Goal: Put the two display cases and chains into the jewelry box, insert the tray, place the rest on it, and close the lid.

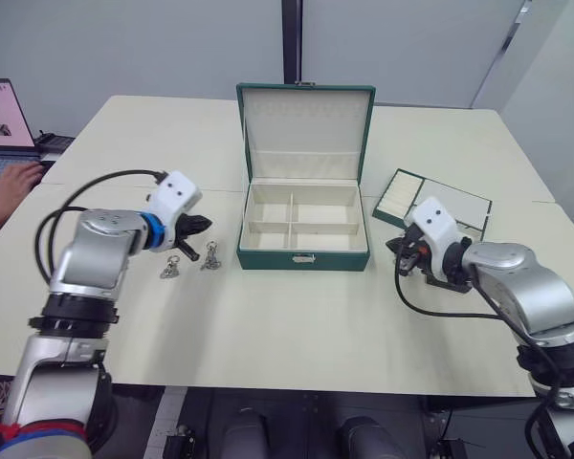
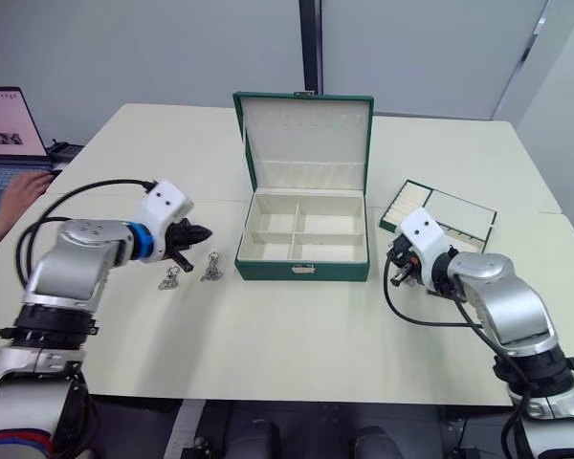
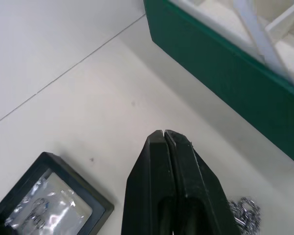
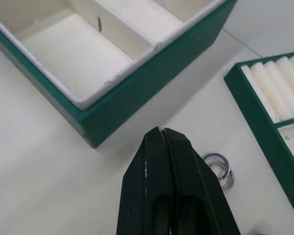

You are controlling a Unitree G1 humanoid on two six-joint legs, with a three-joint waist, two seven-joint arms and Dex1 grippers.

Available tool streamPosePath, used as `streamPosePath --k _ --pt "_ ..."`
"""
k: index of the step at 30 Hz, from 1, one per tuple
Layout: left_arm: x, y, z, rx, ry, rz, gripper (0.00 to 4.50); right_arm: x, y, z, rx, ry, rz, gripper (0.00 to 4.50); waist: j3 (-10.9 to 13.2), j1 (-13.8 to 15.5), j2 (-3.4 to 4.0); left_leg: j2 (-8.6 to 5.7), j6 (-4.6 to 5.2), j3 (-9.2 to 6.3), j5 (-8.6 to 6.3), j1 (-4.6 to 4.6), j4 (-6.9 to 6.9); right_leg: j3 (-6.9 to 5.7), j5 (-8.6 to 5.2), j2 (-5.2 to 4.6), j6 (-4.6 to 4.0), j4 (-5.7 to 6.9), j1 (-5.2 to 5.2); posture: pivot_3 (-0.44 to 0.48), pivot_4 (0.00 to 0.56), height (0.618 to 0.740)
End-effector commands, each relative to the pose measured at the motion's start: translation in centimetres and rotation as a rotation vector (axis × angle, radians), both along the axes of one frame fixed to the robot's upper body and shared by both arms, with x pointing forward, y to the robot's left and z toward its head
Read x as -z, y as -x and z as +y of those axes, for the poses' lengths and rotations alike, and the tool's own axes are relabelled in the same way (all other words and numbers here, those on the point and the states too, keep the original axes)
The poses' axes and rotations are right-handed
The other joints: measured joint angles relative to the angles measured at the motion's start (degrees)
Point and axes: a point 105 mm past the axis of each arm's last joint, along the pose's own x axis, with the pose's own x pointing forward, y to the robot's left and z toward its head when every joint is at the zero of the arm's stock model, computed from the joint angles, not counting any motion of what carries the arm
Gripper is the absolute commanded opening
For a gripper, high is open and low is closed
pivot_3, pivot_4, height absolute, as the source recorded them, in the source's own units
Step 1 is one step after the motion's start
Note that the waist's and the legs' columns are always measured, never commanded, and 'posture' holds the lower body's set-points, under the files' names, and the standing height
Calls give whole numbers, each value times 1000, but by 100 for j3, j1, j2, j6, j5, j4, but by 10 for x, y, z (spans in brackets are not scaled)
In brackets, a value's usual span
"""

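Jewelry box [image 1: 303, 251] open, unlabelled, chains [image 1: 189, 260] beside

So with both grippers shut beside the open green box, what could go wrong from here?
The shut left gripper hangs close over the silvery metal chains; coming down shut, it may scatter them. The small silver ring by the right gripper could roll or get knocked away. The black-framed display case lies flat, so pinching its edge may slip.

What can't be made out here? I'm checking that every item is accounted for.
- Second display case: the left wrist view shows one display case, cut by the edge; head views hide it behind the left hand.
- Ring beside the tray: partly behind the right hand.
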Motion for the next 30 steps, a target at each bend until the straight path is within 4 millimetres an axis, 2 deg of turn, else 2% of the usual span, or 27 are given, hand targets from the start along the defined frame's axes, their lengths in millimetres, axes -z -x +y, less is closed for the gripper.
streamPosePath --k 1,4,7,10,16,22,24,30 --pt "-36 31 2 82 52 -92 0 -18 33 13 -149 -73 -11 19 0 -18 0 1 0 1 0 -1 -3 1 0 1 0 -2 -2 0 150 726" --pt "-40 74 7 183 77 -64 0 -14 60 14 -218 -99 37 19 1 -39 1 3 0 4 0 1 -8 4 0 1 0 -3 -3 0 150 726" --pt "-32 106 18 166 104 43 0 -11 74 13 -249 -134 76 19 3 -26 1 3 4 3 -4 6 -7 3 -1 0 0 -3 0 0 150 726" --pt "-19 130 31 114 73 154 605 -7 84 11 -260 -150 107 589 3 -30 0 1 20 0 -13 17 -5 4 -1 0 1 0 7 0 150 726" --pt "-3 169 39 83 52 261 2546 5 105 8 -277 -157 164 2160 5 -11 -7 -2 21 -2 -15 19 -8 2 -2 -4 0 -8 -3 0 150 726" --pt "3 181 45 71 32 277 4436 14 113 7 -271 -161 186 3906 5 -28 -8 -2 22 -5 -15 23 -9 5 -2 -3 -1 -6 -4 0 150 726" --pt "-2 172 48 64 11 201 4500 14 113 7 -276 -159 184 4460 5 -27 -9 -2 22 -6 -16 23 -9 3 -3 -4 -2 -6 -8 0 150 726" --pt "-11 159 48 74 57 118 4500 7 110 10 -293 -156 132 4460 5 -27 -11 -3 23 -6 -17 22 -10 5 -3 -3 -3 -7 -6 0 150 726"
